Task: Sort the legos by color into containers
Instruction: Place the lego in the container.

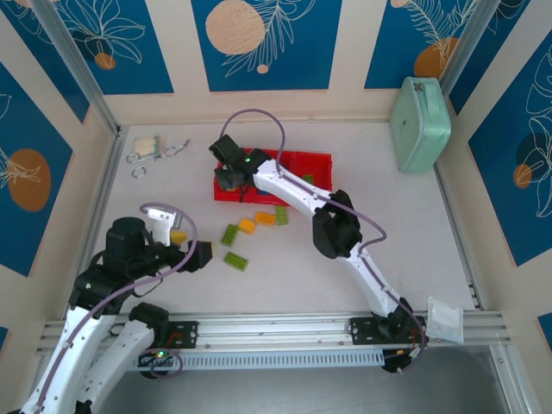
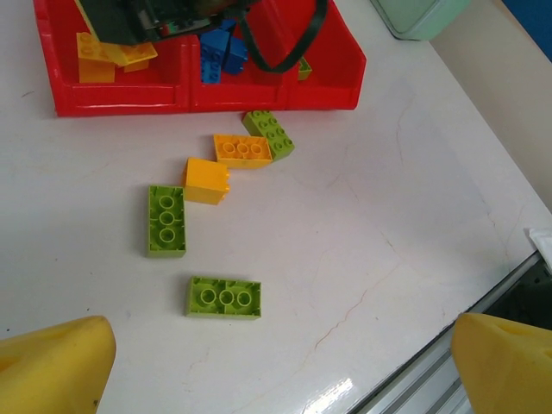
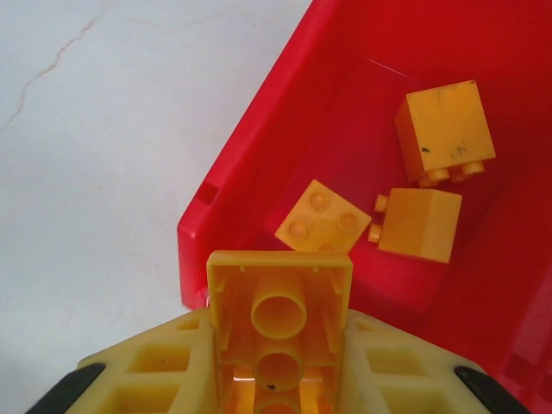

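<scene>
My right gripper (image 3: 280,345) is shut on an orange-yellow lego (image 3: 280,297), its hollow underside facing the camera. It hangs over the left compartment of the red tray (image 3: 250,147), where three orange legos (image 3: 323,216) lie. In the top view this gripper (image 1: 228,177) sits over the tray (image 1: 315,164). My left gripper (image 2: 280,371) is open and empty above the table, near a green lego (image 2: 223,297). Beyond it lie another green one (image 2: 166,220), two orange ones (image 2: 242,149) and a third green one (image 2: 269,133). Blue legos (image 2: 220,56) fill the middle compartment.
A mint-green case (image 1: 420,123) stands at the back right. Metal clips (image 1: 155,155) lie at the back left. A white object (image 1: 445,317) rests on the front rail at the right. The right arm's forearm (image 1: 297,194) stretches over the red tray.
</scene>
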Available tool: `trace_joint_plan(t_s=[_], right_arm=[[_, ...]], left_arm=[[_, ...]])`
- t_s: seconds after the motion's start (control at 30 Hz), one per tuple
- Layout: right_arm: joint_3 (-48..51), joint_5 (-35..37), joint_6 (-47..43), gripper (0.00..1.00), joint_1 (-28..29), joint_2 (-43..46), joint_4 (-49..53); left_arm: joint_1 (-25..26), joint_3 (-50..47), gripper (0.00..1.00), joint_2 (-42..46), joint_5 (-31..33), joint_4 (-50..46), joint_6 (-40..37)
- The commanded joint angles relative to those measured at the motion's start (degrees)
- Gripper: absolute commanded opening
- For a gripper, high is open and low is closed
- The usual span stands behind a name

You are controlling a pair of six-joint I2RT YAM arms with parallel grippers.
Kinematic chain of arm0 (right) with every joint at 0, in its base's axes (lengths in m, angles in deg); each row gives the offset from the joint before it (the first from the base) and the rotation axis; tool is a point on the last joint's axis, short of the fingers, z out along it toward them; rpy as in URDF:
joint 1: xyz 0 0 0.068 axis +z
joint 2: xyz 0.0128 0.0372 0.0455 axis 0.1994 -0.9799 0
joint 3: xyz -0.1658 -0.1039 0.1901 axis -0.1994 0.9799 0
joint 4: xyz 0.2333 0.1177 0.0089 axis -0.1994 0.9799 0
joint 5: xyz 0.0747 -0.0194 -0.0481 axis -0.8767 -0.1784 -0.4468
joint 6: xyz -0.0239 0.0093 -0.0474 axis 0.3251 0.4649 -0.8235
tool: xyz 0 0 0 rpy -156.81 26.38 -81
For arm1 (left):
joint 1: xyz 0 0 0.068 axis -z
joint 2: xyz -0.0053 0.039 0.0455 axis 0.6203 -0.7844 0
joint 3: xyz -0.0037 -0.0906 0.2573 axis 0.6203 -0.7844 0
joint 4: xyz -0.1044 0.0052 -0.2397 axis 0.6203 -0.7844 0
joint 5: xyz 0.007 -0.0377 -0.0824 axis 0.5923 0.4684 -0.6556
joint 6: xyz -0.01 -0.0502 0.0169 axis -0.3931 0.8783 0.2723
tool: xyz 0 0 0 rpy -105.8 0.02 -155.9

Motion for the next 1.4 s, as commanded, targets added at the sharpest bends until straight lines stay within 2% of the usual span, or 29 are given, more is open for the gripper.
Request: trace_joint_plan(t_s=[0.0,0.13,0.23,0.3,0.5,0.63,0.9,1.2,1.37], right_arm=[[-5.2,1.71,-1.18,0.3,-0.88,-2.59,3.8],[-6.17,1.91,-1.29,0.31,-1.45,-4.29,4.11],[-6.09,2.41,-1.13,0.36,-1.71,-4.7,4.49],[-6.15,2.99,-0.91,0.44,-1.72,-4.91,4.99],[-6.82,3.28,0.23,0.76,-1.39,-3.89,7.01],[-7.13,2.77,1.4,0.85,-1.19,-1.9,8.22],[-1.11,-2.84,0.79,0.88,-0.6,5.11,7.59],[27.18,-13.79,-13.88,0.88,-1.01,19.41,-6.91],[34.25,-20.96,-21.55,0.84,-0.8,21.04,-6.47]], left_arm=[[-0.79,0.09,0.99,0.66,-0.22,0.16,0.26],[-0.97,0.05,0.99,0.77,-0.32,0.15,0.25],[-1.12,0.05,0.99,0.53,-0.55,0.25,0.25],[-1.34,0.06,0.99,0.4,-0.67,0.27,0.16],[-1.69,0.05,1.0,0.17,-0.76,0.33,0.19],[-2.04,0.05,0.99,-0.54,-1.01,0.26,0.22],[-2.13,0.14,0.99,-1.72,-0.96,0.14,0.17],[-2.55,0.14,0.99,-2.46,-0.87,0.11,0.25],[-2.81,0.23,0.99,-3.05,-0.67,-0.1,0.28]])
